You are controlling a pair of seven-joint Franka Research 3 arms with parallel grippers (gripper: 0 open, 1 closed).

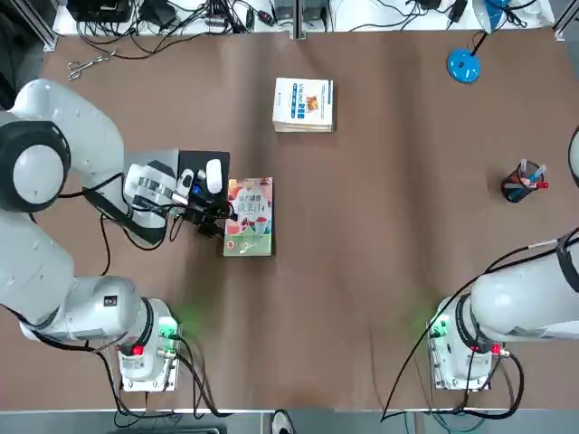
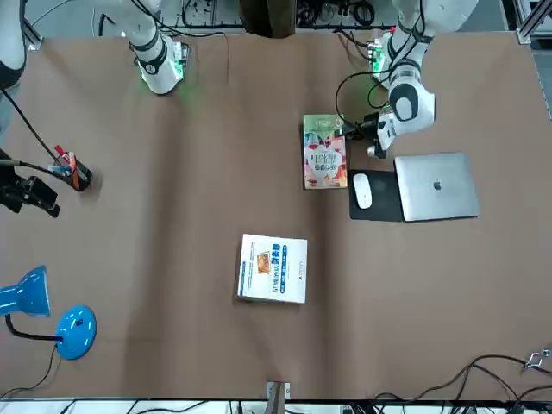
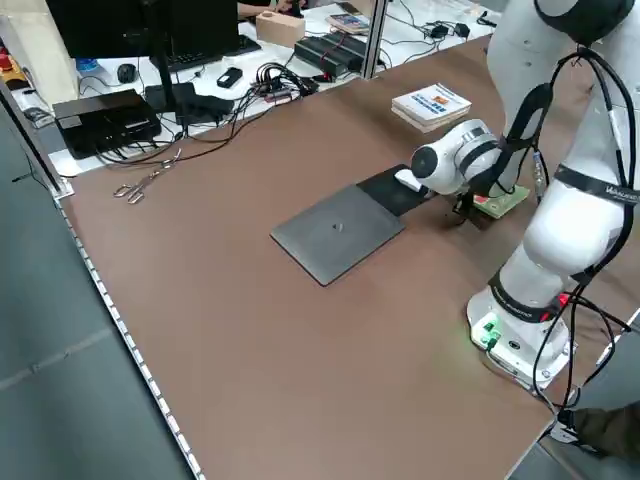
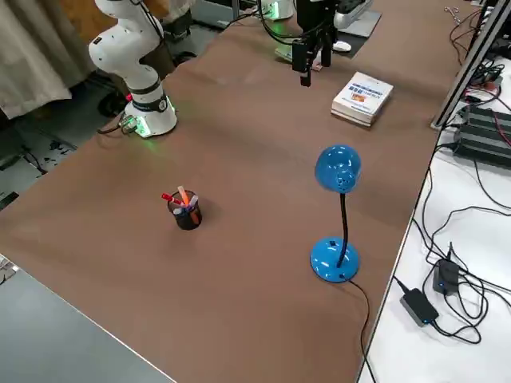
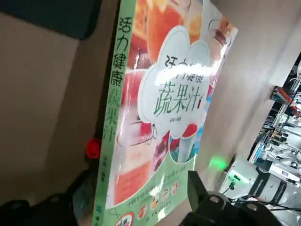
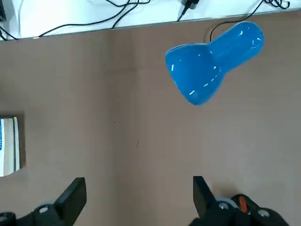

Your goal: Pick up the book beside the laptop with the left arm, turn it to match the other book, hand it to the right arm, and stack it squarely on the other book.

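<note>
Book [image 1: 249,217] with the fruity cover lies on the left half of the table [image 1: 362,316], beside the mouse pad [image 2: 377,207] that sits between it and the laptop [image 2: 437,185]. The left gripper [image 5: 138,183] is down at it, fingers spread to either side; whether they touch it, I can't tell. The other book [image 1: 303,104] lies nearer the far edge. The right gripper [image 6: 140,181] hangs near the right edge, fingers wide apart, holding nothing.
</note>
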